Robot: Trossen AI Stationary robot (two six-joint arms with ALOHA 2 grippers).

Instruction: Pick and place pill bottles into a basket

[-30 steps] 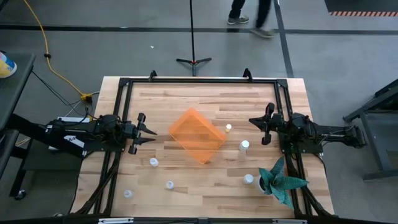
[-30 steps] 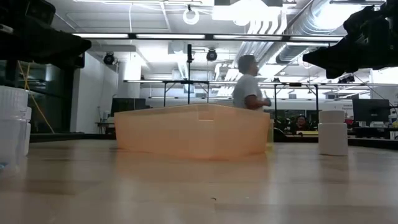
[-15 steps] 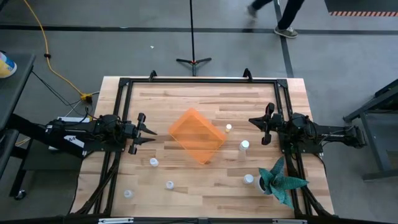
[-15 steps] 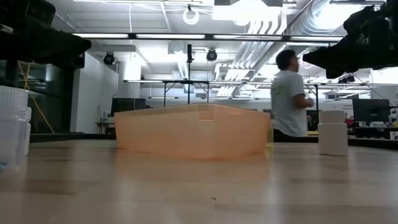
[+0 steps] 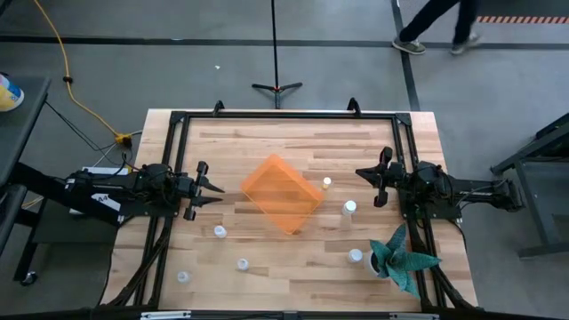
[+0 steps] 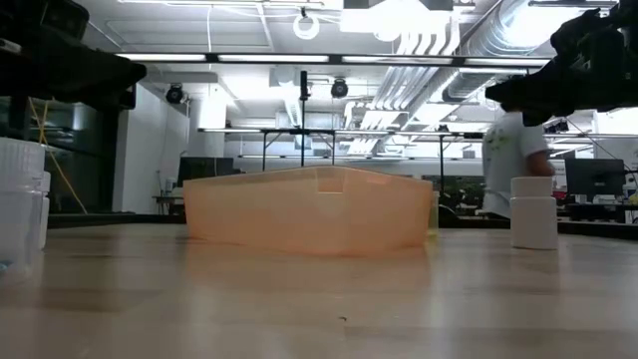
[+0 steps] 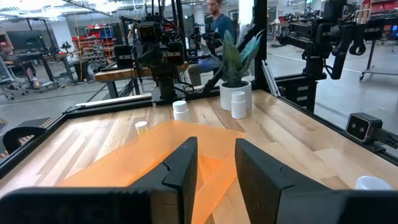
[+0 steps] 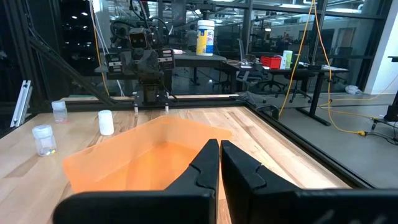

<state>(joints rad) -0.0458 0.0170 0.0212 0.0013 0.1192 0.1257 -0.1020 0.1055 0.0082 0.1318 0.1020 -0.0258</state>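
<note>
The orange basket (image 5: 281,194) rests on its base at the table's middle, turned cornerwise. Several small white pill bottles stand upright around it: three to its right (image 5: 327,183) (image 5: 349,208) (image 5: 356,256), three toward the near left (image 5: 220,232) (image 5: 242,264) (image 5: 183,276). My left gripper (image 5: 219,194) is open and empty at the table's left, pointing at the basket (image 7: 155,155). My right gripper (image 5: 359,172) is shut and empty at the table's right, pointing at the basket (image 8: 143,155).
A teal-green plant in a white pot (image 5: 404,258) stands at the near right corner, close to one bottle. A black frame (image 5: 284,114) runs round the table's edges. A person (image 5: 436,22) walks on the floor beyond the far edge.
Both arms and all the things on the table have kept still. The person beyond the far edge has walked toward the right.
</note>
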